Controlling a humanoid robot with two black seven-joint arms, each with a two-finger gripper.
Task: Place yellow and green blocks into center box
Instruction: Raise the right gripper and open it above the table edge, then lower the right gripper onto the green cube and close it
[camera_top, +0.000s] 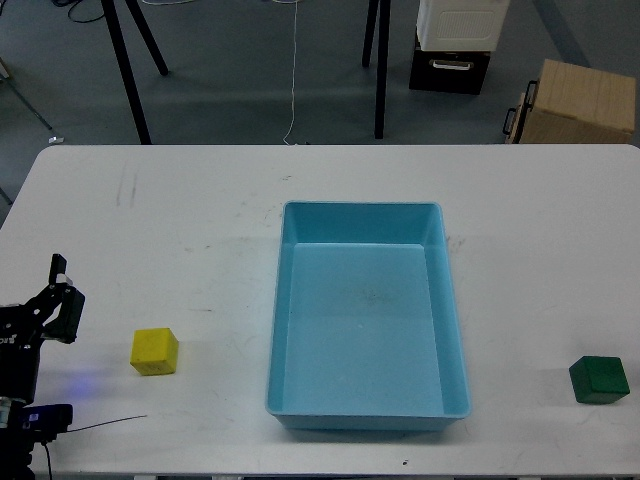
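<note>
The left tool (60, 295) hangs at the surface's (180, 200) left edge with its fingers apart, holding nothing, near the yellow block (154, 351). It should come over that block, straddle two flat sides squarely, then close. The box (366, 400) at center is empty. The green block (599, 379) sits far right; the right tool is out of view.

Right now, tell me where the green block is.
In the head view, the green block sits on the white table near its front right edge, right of the blue box, apart from it.
</note>
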